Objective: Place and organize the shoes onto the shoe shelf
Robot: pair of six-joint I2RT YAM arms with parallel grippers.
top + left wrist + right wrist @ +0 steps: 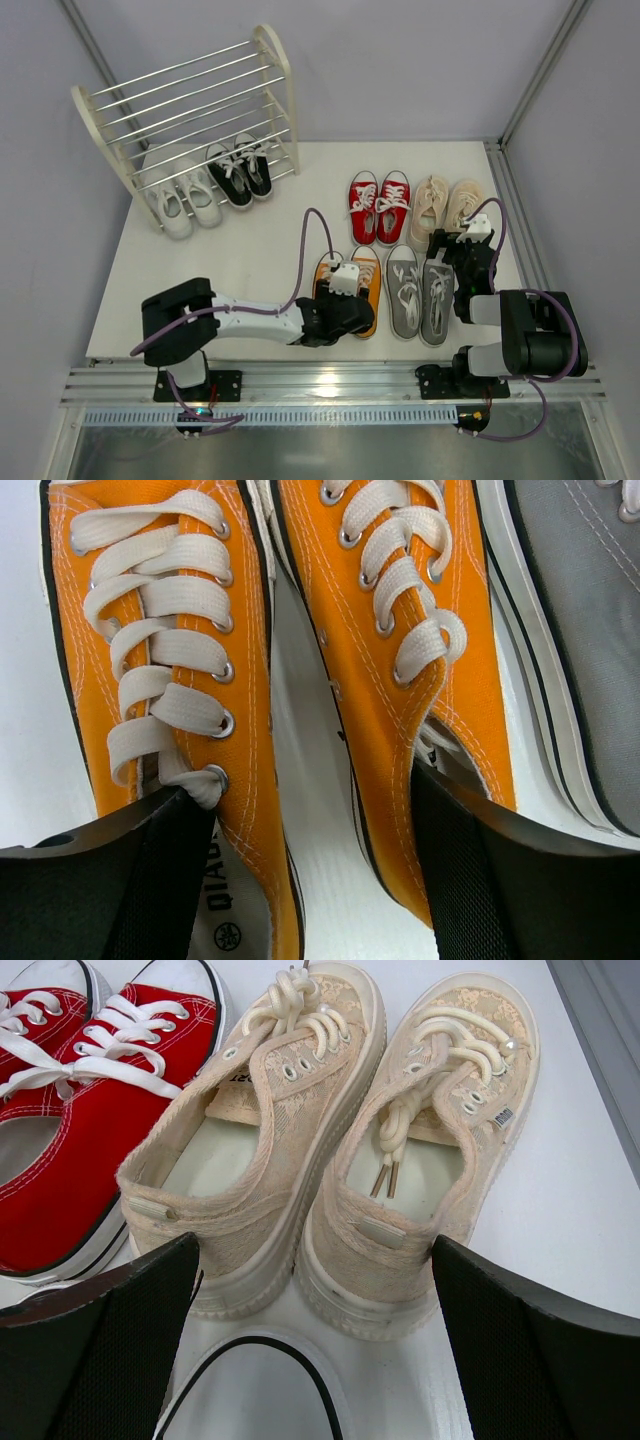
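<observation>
1. The step in hand, as I judge it, is the grasp of the orange pair (250, 680). It lies on the table (220, 260), near my bases and just beside the grey pair (420, 290).
2. My left fingers (100, 890) stand wide. One is at the opening of each orange shoe, and the two inner walls are between them. They hold nothing yet.
3. My right fingers (90, 1360) are fully apart and empty. They hang before the heels of the beige pair (300, 1140), which lies beside the red pair (378, 205).
4. The shoe shelf (275, 55) stands at the far left corner, well apart from me. The white pair (180, 200) and the black pair (240, 170) are at its bottom tier, so four pairs are not yet placed.
5. The next move calls for pressing the two inner walls together, so both shoes come up as one. Canvas is soft, so I think the grip must be deep enough that a shoe does not slip. Then comes a long carry to a free tier.
</observation>
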